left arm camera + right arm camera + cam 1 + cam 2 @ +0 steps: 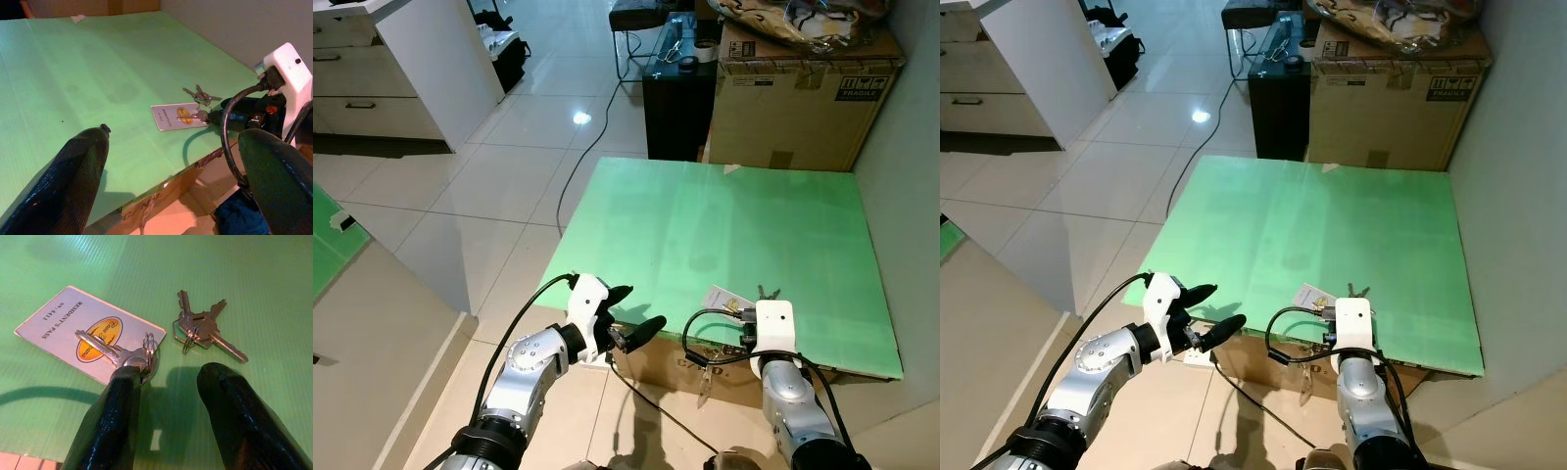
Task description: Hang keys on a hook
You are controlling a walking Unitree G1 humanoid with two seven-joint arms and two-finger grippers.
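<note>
Jaws of the right gripper (166,396) stood parted and low over the near edge of the green corrugated-plastic counter (724,225), one black finger (115,421) touching the steel ring beside a single key that lay across the white resident's pass card with its yellow oval badge (88,340). Nothing was clasped between them. Just beyond the other finger lay the small bunch of silver keys on a split ring (203,328), flat on the counter and apart from the card; whether the two rings were linked could not be made out.

Out to the left, the left gripper (631,328) hovered at the counter's near corner with its jaws spread wide, empty, pointing across toward the keys.

Further back stood a large brown cardboard box (803,93) and a black cabinet (677,98), with a black cable (582,157) trailing over the pale tiled floor (509,176). A hook could not be made out anywhere.

By my reading the task was at its very start: the keys were not yet lifted, and grasping, carrying and hanging all remained.
</note>
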